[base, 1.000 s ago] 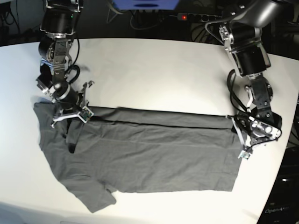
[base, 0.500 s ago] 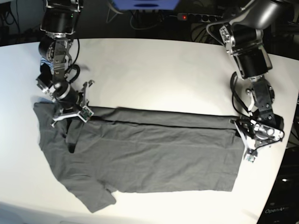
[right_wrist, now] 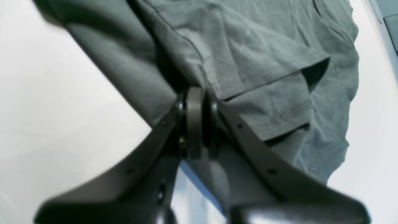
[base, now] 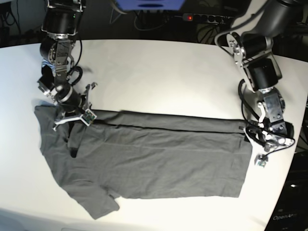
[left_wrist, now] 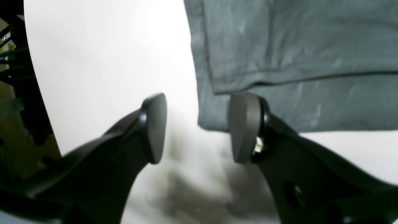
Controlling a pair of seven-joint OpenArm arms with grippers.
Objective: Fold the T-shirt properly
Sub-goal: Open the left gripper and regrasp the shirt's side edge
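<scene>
The dark grey T-shirt [base: 154, 163] lies flat on the white table [base: 159, 77], its far long edge folded over onto the body. My right gripper [base: 71, 119] sits at the shirt's shoulder end. In the right wrist view this gripper [right_wrist: 194, 124] is shut, with a ridge of T-shirt [right_wrist: 248, 56] fabric pinched between the pads beside a stitched sleeve hem. My left gripper [base: 255, 150] stands open at the hem end. Seen from the left wrist, the left gripper [left_wrist: 199, 129] has one fingertip [left_wrist: 245, 127] at the T-shirt [left_wrist: 295, 46] hem corner and the other over bare table.
The table's curved edge [base: 294, 159] runs close beside my left gripper, with dark floor beyond it [left_wrist: 18, 124]. A power strip with a red light [base: 192, 18] and a blue object [base: 149, 5] sit behind the table's far edge.
My left gripper has shifted a little toward the table's edge and turned, coming off the hem corner. The right gripper and the shirt have stayed put.
</scene>
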